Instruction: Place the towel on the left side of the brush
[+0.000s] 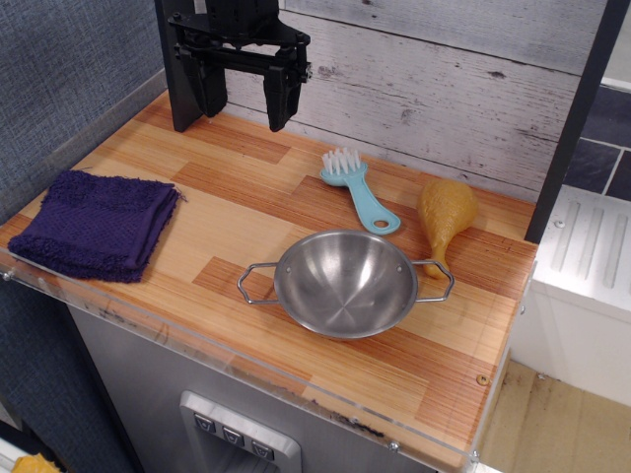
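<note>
The dark purple folded towel (97, 225) lies flat at the left edge of the wooden counter. The light-blue brush (356, 187) with white bristles lies near the back middle, its handle pointing to the front right. My black gripper (245, 101) hangs open and empty above the back left of the counter, well above the surface, behind the towel and left of the brush.
A steel bowl (344, 284) with two wire handles sits at the front middle. A tan toy drumstick (444, 219) lies right of the brush. A plank wall (444, 89) backs the counter (237, 212); a clear lip (227, 357) runs along the front edge.
</note>
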Motion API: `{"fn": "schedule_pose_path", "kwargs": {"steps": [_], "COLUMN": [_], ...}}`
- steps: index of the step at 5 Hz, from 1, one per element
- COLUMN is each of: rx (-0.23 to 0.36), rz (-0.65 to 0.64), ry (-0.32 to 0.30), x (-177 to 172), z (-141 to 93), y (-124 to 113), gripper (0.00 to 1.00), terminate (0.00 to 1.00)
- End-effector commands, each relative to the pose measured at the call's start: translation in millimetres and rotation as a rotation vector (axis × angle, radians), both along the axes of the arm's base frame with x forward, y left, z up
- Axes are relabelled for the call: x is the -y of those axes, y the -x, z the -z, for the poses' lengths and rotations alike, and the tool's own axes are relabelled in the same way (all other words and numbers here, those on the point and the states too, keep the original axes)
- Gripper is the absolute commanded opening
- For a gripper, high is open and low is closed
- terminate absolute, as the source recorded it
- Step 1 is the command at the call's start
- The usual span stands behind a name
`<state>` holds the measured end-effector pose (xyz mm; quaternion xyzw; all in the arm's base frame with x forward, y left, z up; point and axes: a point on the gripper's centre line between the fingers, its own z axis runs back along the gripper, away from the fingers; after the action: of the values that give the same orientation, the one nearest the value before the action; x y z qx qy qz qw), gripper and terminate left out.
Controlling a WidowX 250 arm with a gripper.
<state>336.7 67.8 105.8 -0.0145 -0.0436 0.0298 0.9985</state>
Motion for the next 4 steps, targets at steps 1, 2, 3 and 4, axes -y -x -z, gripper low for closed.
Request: {"fn": "schedule_pose_path", "kwargs": {"steps": [1, 2, 3, 4], "rx": [0.0, 0.003, 0.016, 0.024], "rz": [0.0, -0.007, 0.001, 0.016], "ry": [0.0, 0.0, -0.053, -0.109], "x": [0.0, -16.6, -40.6, -58.5], "z": [0.0, 1.9, 3.8, 5.8], "y": [0.0, 17.8, 41.2, 64.0], "gripper": [1.0, 1.0, 1.0, 1.0], "terminate": [0.0, 0.0, 0.0, 0.0]}}
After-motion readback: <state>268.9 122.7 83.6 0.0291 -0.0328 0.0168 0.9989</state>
